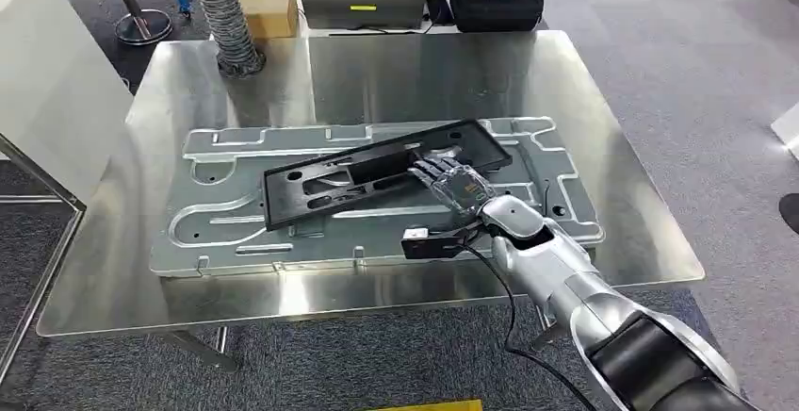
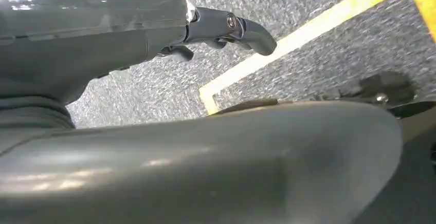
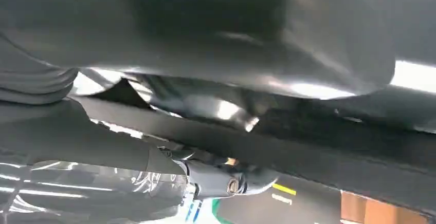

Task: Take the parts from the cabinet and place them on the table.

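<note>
Black plastic frame panel [image 1: 382, 173] lies tilted across the stamped grey metal plate [image 1: 226, 218] on the steel table [image 1: 396, 72], and the robot's right hand [image 1: 450, 181] rests on the panel's near end, fingers stretched forward over it; whether they grip the edge or merely lie on top I cannot tell. The placing step looks nearly done. Next comes letting go and drawing the hand back without dragging the panel. The left hand [image 2: 226, 31] hangs over the carpet, fingers loosely curled, holding nothing.
</note>
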{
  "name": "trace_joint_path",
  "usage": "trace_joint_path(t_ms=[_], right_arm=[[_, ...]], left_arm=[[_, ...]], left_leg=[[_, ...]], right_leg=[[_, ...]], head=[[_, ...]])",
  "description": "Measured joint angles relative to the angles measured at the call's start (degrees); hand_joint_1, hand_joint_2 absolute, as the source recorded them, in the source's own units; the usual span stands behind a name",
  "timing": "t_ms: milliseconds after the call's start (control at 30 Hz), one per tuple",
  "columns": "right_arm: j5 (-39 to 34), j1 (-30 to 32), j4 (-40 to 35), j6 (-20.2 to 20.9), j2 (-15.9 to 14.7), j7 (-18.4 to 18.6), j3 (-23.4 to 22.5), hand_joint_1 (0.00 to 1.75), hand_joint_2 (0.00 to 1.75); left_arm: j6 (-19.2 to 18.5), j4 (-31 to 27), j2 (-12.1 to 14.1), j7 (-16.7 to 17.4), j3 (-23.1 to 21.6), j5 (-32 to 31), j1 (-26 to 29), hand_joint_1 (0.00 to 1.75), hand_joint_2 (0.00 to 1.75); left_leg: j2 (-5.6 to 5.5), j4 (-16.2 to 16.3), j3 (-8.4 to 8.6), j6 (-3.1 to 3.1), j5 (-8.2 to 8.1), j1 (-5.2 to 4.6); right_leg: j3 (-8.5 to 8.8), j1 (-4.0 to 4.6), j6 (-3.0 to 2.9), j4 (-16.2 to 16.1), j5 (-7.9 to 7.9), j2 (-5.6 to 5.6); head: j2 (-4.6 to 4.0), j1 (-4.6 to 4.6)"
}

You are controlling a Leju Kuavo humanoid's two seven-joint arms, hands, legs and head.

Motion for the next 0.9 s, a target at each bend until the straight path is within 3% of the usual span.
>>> trace_joint_path(t_ms=[33, 67, 167, 200, 233, 267, 333, 367, 400, 433, 500, 533, 567, 600, 633, 700, 733, 767, 833, 867, 900], right_arm=[[0.0, -0.3, 0.0, 0.0, 0.0, 0.0, 0.0, 0.00, 0.00], [0.0, -0.5, 0.0, 0.0, 0.0, 0.0, -0.1, 0.00, 0.00], [0.0, -0.6, 0.1, -0.1, 0.1, 0.0, -0.2, 0.00, 0.00], [0.0, -0.6, 0.1, -0.1, 0.1, 0.0, -0.2, 0.00, 0.00], [0.0, -0.7, 0.1, -0.1, 0.3, -0.1, -0.2, 0.00, 0.00], [0.0, -0.8, 0.1, -0.1, 0.3, -0.1, -0.2, 0.00, 0.00], [0.0, -0.7, 0.2, -0.1, 0.3, -0.2, -0.2, 0.00, 0.00], [0.0, -0.6, 0.2, -0.1, 0.3, -0.2, -0.2, 0.00, 0.00], [0.0, -0.5, 0.3, -0.1, 0.3, -0.2, -0.2, 0.00, 0.00], [0.0, -0.4, 0.3, 0.0, 0.3, -0.2, -0.2, 0.00, 0.00], [0.2, -0.4, 0.5, -0.2, 0.3, -0.2, -0.2, 0.00, 0.00], [0.2, -0.5, 0.6, -0.2, 0.3, -0.2, -0.2, 0.00, 0.00], [0.2, -0.6, 0.6, -0.3, 0.3, -0.2, -0.3, 0.00, 0.00], [0.3, -0.6, 0.7, -0.3, 0.3, -0.2, -0.4, 0.00, 0.00], [0.3, -0.7, 0.8, -0.3, 0.3, -0.2, -0.4, 0.00, 0.00], [0.3, -0.6, 1.0, -0.3, 0.3, -0.3, -0.5, 0.00, 0.00], [0.3, -0.6, 1.2, -0.3, 0.2, -0.3, -0.5, 0.00, 0.00], [0.3, -0.7, 1.3, -0.3, 0.2, -0.3, -0.5, 0.00, 0.00], [0.3, -0.7, 1.5, -0.3, 0.1, -0.4, -0.5, 0.00, 0.00], [0.3, -0.6, 1.6, -0.3, 0.1, -0.4, -0.5, 0.00, 0.00], [0.3, -0.5, 1.7, -0.3, 0.1, -0.4, -0.5, 0.00, 0.00]], left_arm=[[0.0, 0.0, 0.0, 0.0, 0.0, 0.0, -0.1, 0.00, 0.00], [0.0, 0.0, -0.1, 0.0, 0.0, 0.0, -0.1, 0.00, 0.00], [0.0, 0.0, -0.1, 0.0, 0.0, 0.0, 0.0, 0.00, 0.00], [-0.1, 0.0, -0.1, 0.0, 0.0, 0.0, 0.1, 0.00, 0.00], [-0.1, 0.0, 0.0, 0.0, 0.0, 0.0, 0.0, 0.00, 0.00], [-0.1, 0.0, 0.0, 0.0, 0.0, 0.0, 0.0, 0.00, 0.00], [-0.2, 0.0, 0.1, 0.0, 0.0, 0.0, 0.1, 0.00, 0.00], [-0.2, 0.0, 0.1, 0.0, 0.0, 0.0, 0.1, 0.00, 0.00], [-0.2, 0.0, 0.1, 0.0, 0.0, 0.0, 0.1, 0.00, 0.00], [-0.2, 0.0, 0.1, 0.0, 0.0, 0.0, 0.1, 0.00, 0.00], [-0.2, 0.0, 0.2, 0.0, 0.0, 0.0, 0.0, 0.00, 0.00], [-0.2, 0.0, 0.2, 0.0, 0.0, -0.1, -0.1, 0.00, 0.00], [-0.2, 0.0, 0.2, 0.0, 0.0, -0.2, -0.2, 0.00, 0.00], [-0.2, 0.0, 0.2, 0.0, 0.0, -0.3, -0.2, 0.00, 0.00], [-0.2, 0.0, 0.2, 0.0, 0.0, -0.4, 0.0, 0.00, 0.00], [-0.2, 0.0, 0.2, 0.1, 0.0, -0.6, -0.1, 0.00, 0.00], [-0.2, 0.0, 0.2, 0.1, 0.0, -0.7, -0.1, 0.00, 0.00], [-0.2, 0.0, 0.2, 0.1, 0.0, -0.8, -0.2, 0.00, 0.00], [-0.2, 0.0, 0.2, 0.1, 0.0, -0.8, -0.2, 0.00, 0.00], [-0.2, 0.0, 0.2, 0.1, 0.0, -0.8, -0.2, 0.00, 0.00], [-0.2, 0.0, 0.2, 0.1, 0.0, -0.8, -0.1, 0.00, 0.00]], left_leg=[[0.01, 0.1, -0.20, -0.14, 0.42, 0.01], [-0.04, 0.1, -0.61, -0.55, 0.79, -0.26], [0.01, -0.8, -0.45, -1.53, 2.47, 0.22], [-0.14, -1.1, -0.61, -2.02, 2.97, -0.22], [-0.09, -0.6, -1.12, -2.18, 1.48, 0.05], [-0.08, 2.2, -2.11, -2.27, -2.39, 0.04], [-0.06, 10.6, -4.06, -2.73, -8.96, 0.35], [-0.06, 14.6, -4.75, -2.96, -10.44, 0.39], [-0.06, 16.7, -4.65, -3.13, -10.07, 0.44], [-0.05, 16.5, -3.47, -3.29, -8.44, 0.52], [-0.03, 9.7, 2.30, -3.43, -4.66, 0.76], [-0.05, 4.7, 6.09, -3.40, -5.37, 0.93], [-0.10, 0.4, 8.87, -3.28, -7.80, 0.54], [-0.33, 0.5, 8.41, -2.23, -7.73, 0.36], [-0.33, 0.1, 7.92, -2.02, -7.57, 0.34], [-0.26, 0.0, 7.34, -0.87, -6.41, 0.19], [0.19, -0.2, 7.14, -0.33, -5.48, 0.45], [0.20, -0.3, 6.24, 0.12, -4.80, 0.44], [0.25, -0.3, 4.29, 0.30, -3.21, 0.39], [0.25, -0.2, 3.24, 0.32, -2.44, 0.32], [0.25, -0.2, 2.19, 0.29, -1.68, 0.29]], right_leg=[[3.55, 0.17, -0.57, -4.9, -0.07, 0.03], [5.09, 0.62, -0.84, -8.4, -1.36, -0.05], [4.27, 1.07, -1.66, -8.0, 0.09, -0.03], [3.92, 0.63, -2.16, -9.0, 1.09, -0.21], [3.72, 0.47, -2.35, -9.4, 2.07, -0.62], [2.83, 0.36, -2.90, -9.6, 2.91, -0.52], [1.13, 0.47, -3.09, -9.5, 4.25, -0.52], [0.17, 0.47, -3.05, -9.4, 4.91, -0.56], [-0.78, 0.46, -2.94, -9.2, 5.49, -0.63], [-1.73, 0.41, -2.79, -9.0, 6.04, -0.67], [-3.86, 0.24, -2.30, -8.1, 7.07, -0.67], [-4.63, 0.22, -1.97, -7.4, 7.43, -0.67], [-5.38, 0.46, -1.61, -7.0, 7.71, -0.60], [-5.34, 0.45, -1.30, -6.9, 8.16, -0.67], [-5.39, 0.41, -0.95, -6.9, 8.67, -0.71], [-5.55, 0.24, -0.09, -7.5, 10.00, -0.59], [-6.07, -0.15, 0.12, -6.9, 8.64, -0.35], [-6.83, -0.11, 0.39, -4.8, 5.30, -0.31], [-9.04, -0.20, 0.92, 3.5, -1.79, -0.28], [-9.86, -0.20, 1.11, 7.8, -3.85, -0.27], [-9.90, -0.21, 1.16, 10.6, -4.00, -0.27]], head=[[0.00, -0.02], [0.00, 0.00], [0.00, 0.00], [0.00, 0.02], [0.00, 0.00], [0.00, 0.00], [0.00, 0.00], [0.00, 0.00], [0.00, 0.00], [0.00, 0.00], [0.00, 0.00], [0.00, 0.00], [0.00, 0.00], [0.00, 0.00], [0.00, 0.00], [0.00, 0.00], [0.00, 0.00], [0.00, 0.02], [0.00, 0.00], [0.00, 0.00], [0.00, 0.00]])
